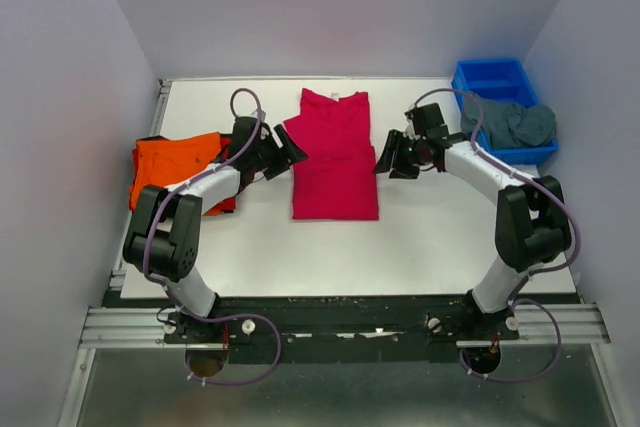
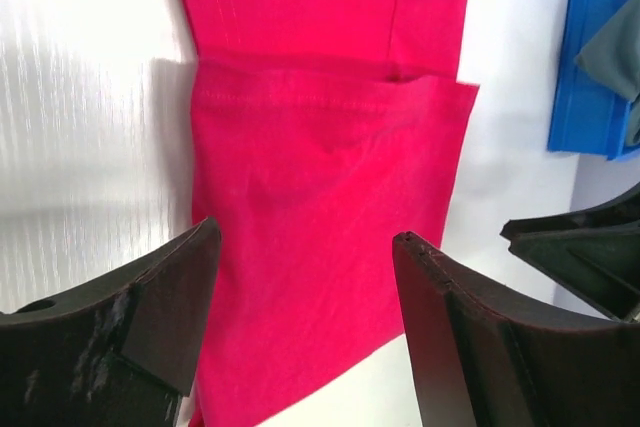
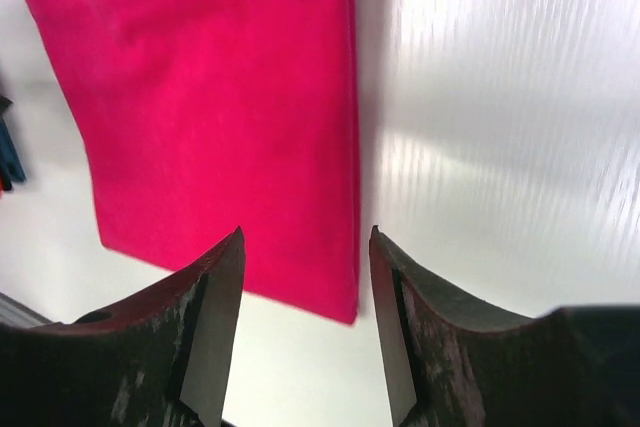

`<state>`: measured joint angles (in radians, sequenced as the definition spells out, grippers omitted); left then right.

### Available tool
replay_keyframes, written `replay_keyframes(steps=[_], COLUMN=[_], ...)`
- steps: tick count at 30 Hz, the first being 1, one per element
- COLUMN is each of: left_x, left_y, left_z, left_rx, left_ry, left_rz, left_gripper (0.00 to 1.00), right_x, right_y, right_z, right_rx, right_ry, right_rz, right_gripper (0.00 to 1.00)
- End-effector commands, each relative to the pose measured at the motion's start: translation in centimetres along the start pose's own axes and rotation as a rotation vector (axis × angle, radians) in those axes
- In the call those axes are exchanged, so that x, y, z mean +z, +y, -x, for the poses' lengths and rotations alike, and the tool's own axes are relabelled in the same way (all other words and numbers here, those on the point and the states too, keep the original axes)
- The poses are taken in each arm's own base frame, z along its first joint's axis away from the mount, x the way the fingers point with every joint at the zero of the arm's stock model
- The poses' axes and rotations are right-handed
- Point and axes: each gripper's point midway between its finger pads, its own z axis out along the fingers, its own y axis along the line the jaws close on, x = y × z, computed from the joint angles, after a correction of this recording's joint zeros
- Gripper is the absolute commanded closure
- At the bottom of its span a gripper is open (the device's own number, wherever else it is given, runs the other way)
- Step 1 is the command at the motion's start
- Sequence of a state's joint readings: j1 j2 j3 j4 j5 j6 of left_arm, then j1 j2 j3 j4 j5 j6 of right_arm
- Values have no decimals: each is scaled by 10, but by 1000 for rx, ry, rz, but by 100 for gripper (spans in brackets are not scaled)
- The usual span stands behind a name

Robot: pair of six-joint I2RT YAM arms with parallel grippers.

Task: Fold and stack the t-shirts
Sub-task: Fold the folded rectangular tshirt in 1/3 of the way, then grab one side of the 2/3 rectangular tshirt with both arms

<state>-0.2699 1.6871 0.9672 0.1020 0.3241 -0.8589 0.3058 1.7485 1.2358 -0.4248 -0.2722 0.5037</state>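
A crimson-pink cotton t-shirt [image 1: 335,162] lies flat in the middle of the white surface [image 1: 420,237]. It is folded into a narrow oblong with the collar at the far end. Its near part is doubled over, so the hem runs straight across the middle.

The left hand [image 1: 290,152] is just beside the shirt's left edge and the right hand [image 1: 390,159] just beside its right edge. Both point inward at the shirt. Each hand is open, with its dark fingers spread and nothing between them, and neither grips the cloth.

A bright orange t-shirt [image 1: 175,162] lies folded at the left edge of the surface, partly under the left arm. At the far right, a grey-teal t-shirt [image 1: 515,122] is heaped in a blue plastic bin [image 1: 490,75].
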Motion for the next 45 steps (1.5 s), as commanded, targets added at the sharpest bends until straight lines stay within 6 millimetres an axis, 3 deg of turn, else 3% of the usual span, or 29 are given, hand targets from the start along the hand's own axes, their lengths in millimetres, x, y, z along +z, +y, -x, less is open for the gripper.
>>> replay_keyframes(steps=[1, 6, 12, 20, 28, 31, 36, 41, 43, 45], left_x=[-19, -37, -44, -42, -49, -48, -45, -48, -49, -49], left_y=[16, 28, 54, 63, 70, 76, 80, 80, 80, 83], left_z=[-36, -74, -100, -116, -127, -131, -135, -142, -143, -145], left_rx=[122, 135, 153, 135, 136, 137, 133, 120, 127, 132], left_ry=[35, 80, 143, 195, 235, 257, 278, 303, 313, 324], left_rz=[98, 127, 208, 211, 231, 251, 262, 253, 251, 259], left_gripper=[20, 30, 34, 41, 43, 45, 57, 58, 63, 76], right_x=[-1, 2, 9, 24, 22, 22, 22, 21, 21, 21], right_y=[4, -6, -16, -17, -19, -18, -17, -17, -17, -16], right_z=[-42, -85, -108, -118, -125, -125, -124, -124, -124, -124], right_rx=[-63, -68, -64, -65, -65, -63, -63, -63, -63, -66], right_ry=[38, 95, 141, 193, 202, 201, 202, 201, 202, 203], right_rz=[47, 47, 35, 36, 34, 37, 42, 41, 42, 45], right_gripper=[41, 51, 56, 67, 99, 99, 99, 99, 99, 99])
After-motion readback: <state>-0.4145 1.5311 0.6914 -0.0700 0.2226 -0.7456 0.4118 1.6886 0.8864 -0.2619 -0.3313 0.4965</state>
